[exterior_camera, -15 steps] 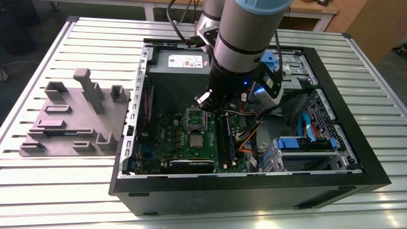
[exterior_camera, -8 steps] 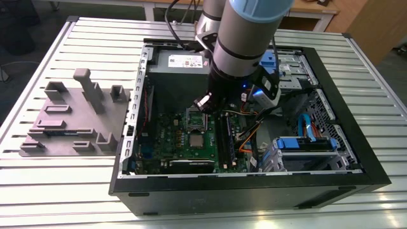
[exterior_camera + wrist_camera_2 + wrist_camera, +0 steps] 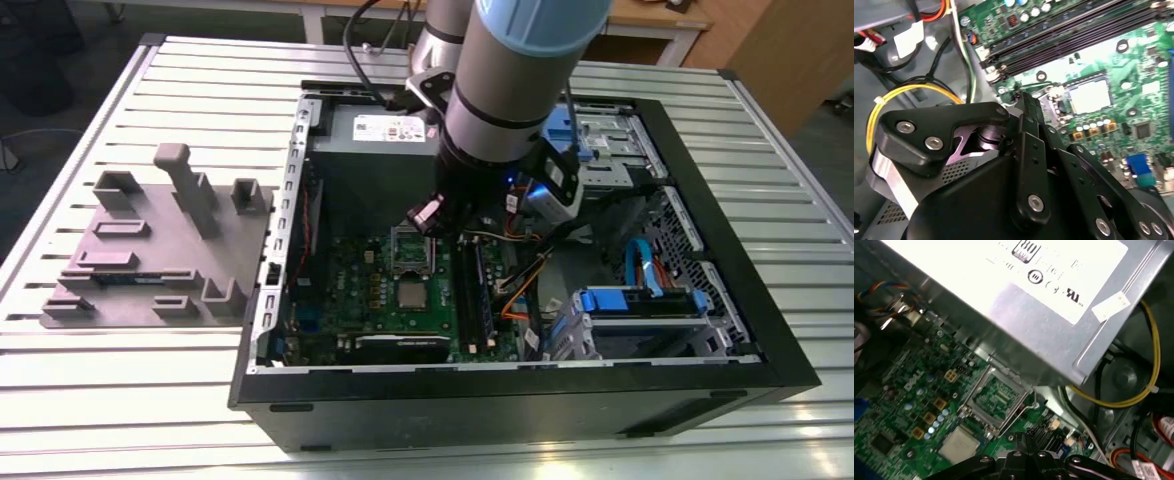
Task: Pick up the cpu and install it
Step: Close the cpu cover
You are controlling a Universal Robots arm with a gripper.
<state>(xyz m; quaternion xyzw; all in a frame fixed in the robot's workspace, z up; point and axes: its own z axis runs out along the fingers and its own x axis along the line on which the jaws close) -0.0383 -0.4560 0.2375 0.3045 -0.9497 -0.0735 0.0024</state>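
The cpu is a small pale silvery square lying flat on the green motherboard inside the open computer case. It also shows in both wrist views. Right beside it, the socket's metal frame stands flipped open. My gripper hangs inside the case above that frame, a short way from the cpu and not touching it. Its black fingers look shut together, with nothing seen between them.
A large grey metal box with a white label stands close behind the socket. Long black memory slots and loose cables run alongside. A grey plastic fixture sits on the slatted table at the exterior view's left.
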